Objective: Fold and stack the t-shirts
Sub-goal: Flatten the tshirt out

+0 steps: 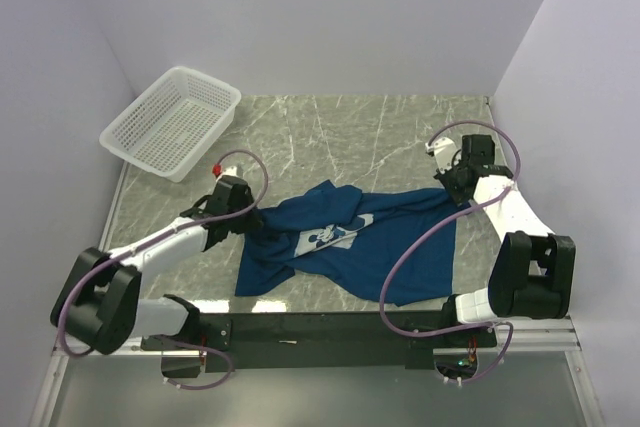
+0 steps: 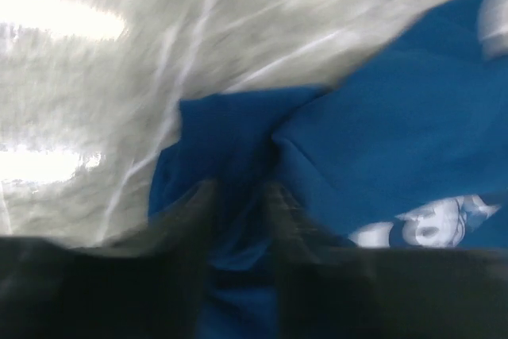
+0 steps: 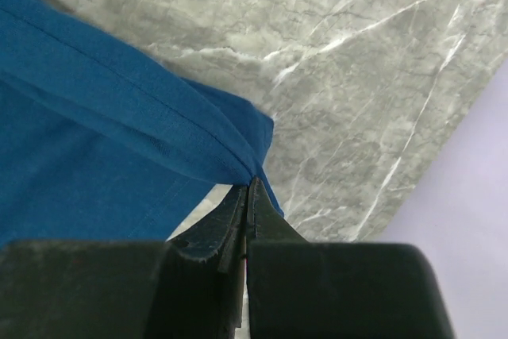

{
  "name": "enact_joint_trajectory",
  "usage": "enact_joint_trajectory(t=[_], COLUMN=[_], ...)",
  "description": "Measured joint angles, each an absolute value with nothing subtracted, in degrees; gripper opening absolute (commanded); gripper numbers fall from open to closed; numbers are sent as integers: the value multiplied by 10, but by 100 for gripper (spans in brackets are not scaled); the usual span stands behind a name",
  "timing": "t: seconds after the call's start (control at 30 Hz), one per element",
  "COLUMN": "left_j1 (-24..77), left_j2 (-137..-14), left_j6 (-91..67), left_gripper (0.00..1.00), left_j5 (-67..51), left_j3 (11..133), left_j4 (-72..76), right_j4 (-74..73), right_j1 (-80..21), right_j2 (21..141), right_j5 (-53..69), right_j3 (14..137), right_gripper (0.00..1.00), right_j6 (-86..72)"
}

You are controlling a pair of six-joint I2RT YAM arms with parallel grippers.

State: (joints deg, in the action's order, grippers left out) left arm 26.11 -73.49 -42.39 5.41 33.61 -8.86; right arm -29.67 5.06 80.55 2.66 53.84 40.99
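Shirt [image 1: 400, 237] lies rumpled on the worktop's [image 1: 380, 132] near half. Right gripper [image 3: 248, 186] pinches its right edge tight. Left gripper [image 2: 238, 204] is at the left edge with cloth between its jaws, can't tell if it's gripping, too blurry.

Soft, even light fills the top view. The left wrist view is motion-blurred, with white glare on the bench [image 2: 55, 13]. The right wrist view is sharp.
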Motion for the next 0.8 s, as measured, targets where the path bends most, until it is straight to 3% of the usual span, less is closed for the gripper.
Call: enact_joint_trajectory(t=[0.07,0.1,0.3,0.53,0.8], left_j1=[261,261,277,350,352], left_j2=[-710,-691,-694,-943,-1147], left_j6=[-412,-406,-376,-347,-320], left_gripper=[62,64,66,67,67], left_j5=[45,40,3,-19,-15], left_j3=[342,347,452,663,809], left_j4=[-81,-78,-47,-59,-159], right_j4=[-296,-296,-298,-298,-298], right_j1=[52,53,53,53,55], right_j2=[806,806,812,832,832], right_j5=[30,33,55,69,80], right_j3=[535,532,524,524,524], right_gripper=[0,0,0,0,0], right_j6=[412,413,413,407,403])
